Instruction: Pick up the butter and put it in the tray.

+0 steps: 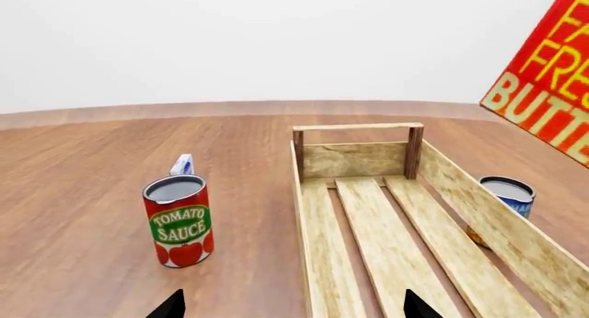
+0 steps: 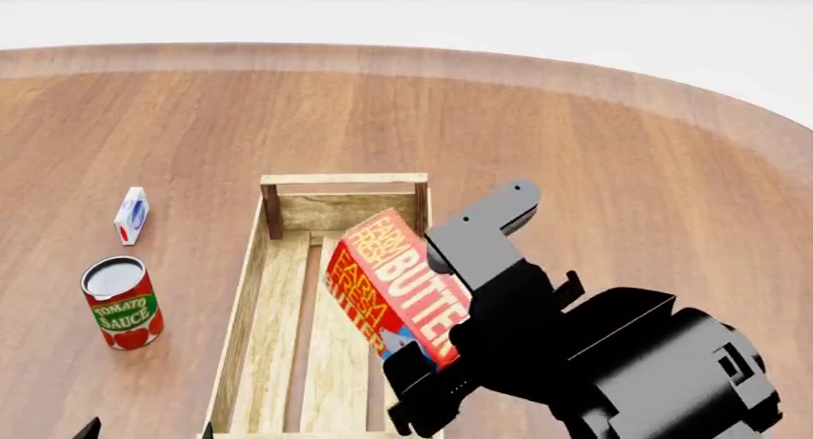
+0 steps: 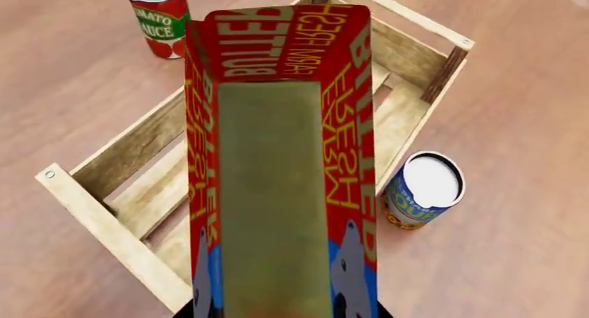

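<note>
**Mia:** Jaws on the right gripper [image 2: 426, 377] are squeezed tight on the bottom end of the butter [image 2: 396, 289]. See? The box sticks up and away from them, tipped over a bit.

**Ben:** Where is the butter now?

**Mia:** Up in the air, over the right side of the tray [image 2: 249, 306]. It is not touching the slats.

**Ben:** Is it hard to hold?

**Mia:** I think it is a stiff box, flat on every side, and not too heavy. The flat sides look smooth, so it could slip. Holding it across the two thin sides looks best.

**Ben:** And the other hand?

**Mia:** Only two dark tips of the left gripper [image 1: 292, 307] show, far apart with nothing between them. It waits near the tomato sauce can [image 2: 121, 303]. A blue can [image 3: 421, 189] stands just outside the tray.
</note>
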`<state>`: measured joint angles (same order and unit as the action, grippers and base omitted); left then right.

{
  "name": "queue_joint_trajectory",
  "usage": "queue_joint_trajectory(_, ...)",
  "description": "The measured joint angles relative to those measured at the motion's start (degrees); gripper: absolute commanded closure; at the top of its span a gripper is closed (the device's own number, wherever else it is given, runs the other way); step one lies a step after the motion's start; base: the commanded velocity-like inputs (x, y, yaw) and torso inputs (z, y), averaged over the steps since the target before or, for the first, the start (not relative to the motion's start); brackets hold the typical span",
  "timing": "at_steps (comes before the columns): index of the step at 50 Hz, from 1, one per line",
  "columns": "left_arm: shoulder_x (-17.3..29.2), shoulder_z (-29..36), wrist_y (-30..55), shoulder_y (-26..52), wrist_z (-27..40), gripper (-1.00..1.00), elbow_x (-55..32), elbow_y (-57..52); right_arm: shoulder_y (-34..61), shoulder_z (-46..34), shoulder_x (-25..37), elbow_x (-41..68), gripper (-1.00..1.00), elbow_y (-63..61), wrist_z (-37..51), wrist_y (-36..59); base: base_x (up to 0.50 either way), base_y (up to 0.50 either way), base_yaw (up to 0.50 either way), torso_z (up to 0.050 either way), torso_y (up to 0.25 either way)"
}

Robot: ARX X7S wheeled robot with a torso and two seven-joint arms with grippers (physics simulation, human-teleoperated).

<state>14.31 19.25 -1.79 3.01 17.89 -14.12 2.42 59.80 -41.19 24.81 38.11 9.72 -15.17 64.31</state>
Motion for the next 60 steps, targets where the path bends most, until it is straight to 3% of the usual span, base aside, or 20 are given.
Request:
queue_joint_trajectory(11,0.2,0.2,-0.3,-0.1,0.2,-1.0,-0.1,0.0,3.1,-0.1,-7.2,-2.4,1.0,12.4,-0.9,-6.1,0.0,0.0,0.0,0.0,0.001)
queue_joint_trajectory(23,0.3,0.5,-0.5,-0.2,0.5,-1.0,-0.2,0.0,9.6,-1.7,-17.5,-4.8,1.0,38.5,-3.6,-19.3,0.0,0.0,0.0,0.0,0.001)
queue_joint_trajectory(33,0.5,0.6,-0.6,-0.4,0.8,-1.0,-0.3,-0.3,13.3,-17.2,-22.1,11.1,1.0,53.5,-1.8,-29.1,0.0,0.0,0.0,0.0,0.001)
queue_joint_trajectory(45,0.8,0.9,-0.7,-0.9,1.2,-1.0,-0.4,-1.0,15.2,-36.2,-23.9,31.3,1.0,59.9,0.8,-34.8,0.0,0.0,0.0,0.001,0.001)
queue_joint_trajectory(60,1.1,1.3,-1.2,-1.5,1.5,-1.0,-0.4,-1.3,14.5,-46.5,-24.5,39.5,1.0,60.4,2.2,-35.6,0.0,0.0,0.0,0.0,0.001)
